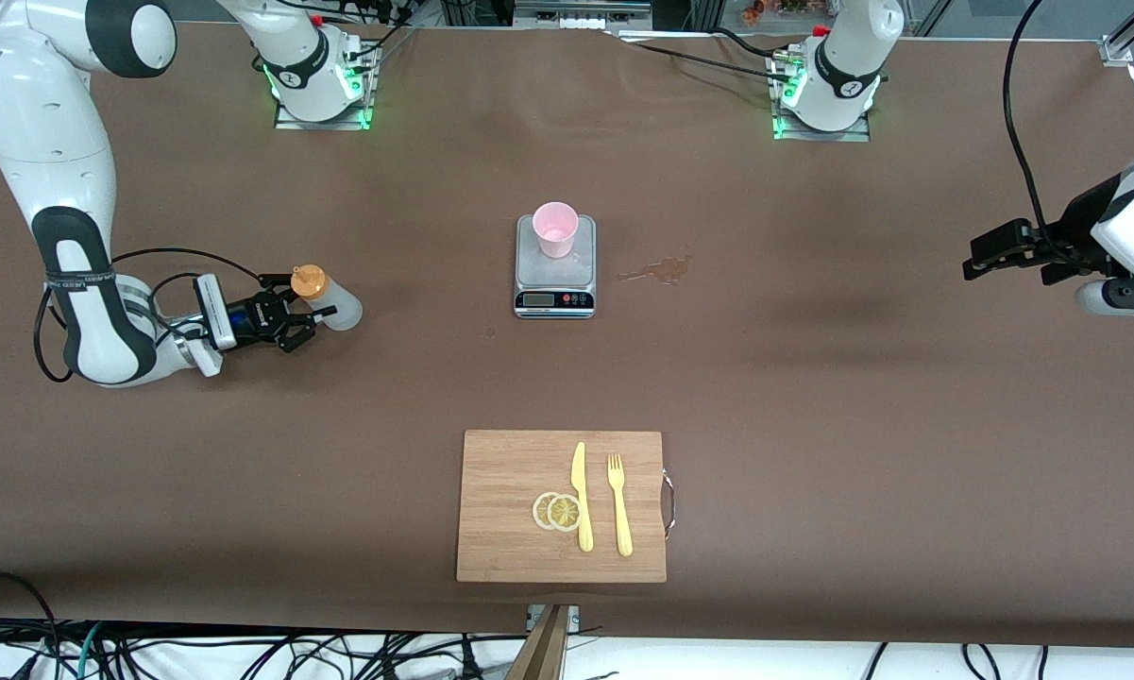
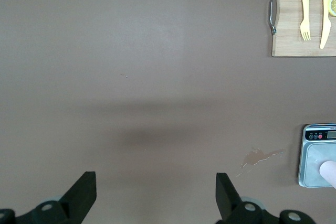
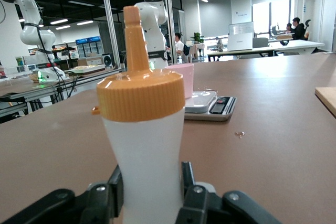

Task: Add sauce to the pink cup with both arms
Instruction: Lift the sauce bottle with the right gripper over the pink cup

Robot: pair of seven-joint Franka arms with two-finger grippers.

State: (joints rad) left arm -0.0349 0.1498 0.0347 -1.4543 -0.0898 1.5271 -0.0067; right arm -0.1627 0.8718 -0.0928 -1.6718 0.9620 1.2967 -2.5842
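Right gripper (image 1: pixel 295 318): low at the right arm's end of the table, jaws pinching the sauce bottle (image 1: pixel 326 296) low on its body; bottle upright on the table.
Left gripper (image 1: pixel 984 260): arm waiting, raised over bare table at the left arm's end, jaws spread, holding nothing.
Pink cup (image 1: pixel 555 229): upright on the kitchen scale (image 1: pixel 554 279), mid-table.
Spill (image 1: pixel 656 271): small wet patch beside the scale.
Cutting board (image 1: pixel 562 505): nearer the front camera; carries knife (image 1: pixel 582 496), fork (image 1: pixel 618 503), lemon slices (image 1: pixel 557 511).

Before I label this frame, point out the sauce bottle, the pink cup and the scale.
sauce bottle (image 1: pixel 330 304), front view, its whitish body.
pink cup (image 1: pixel 556 229), front view, its side wall.
scale (image 1: pixel 553 300), front view, its display panel.
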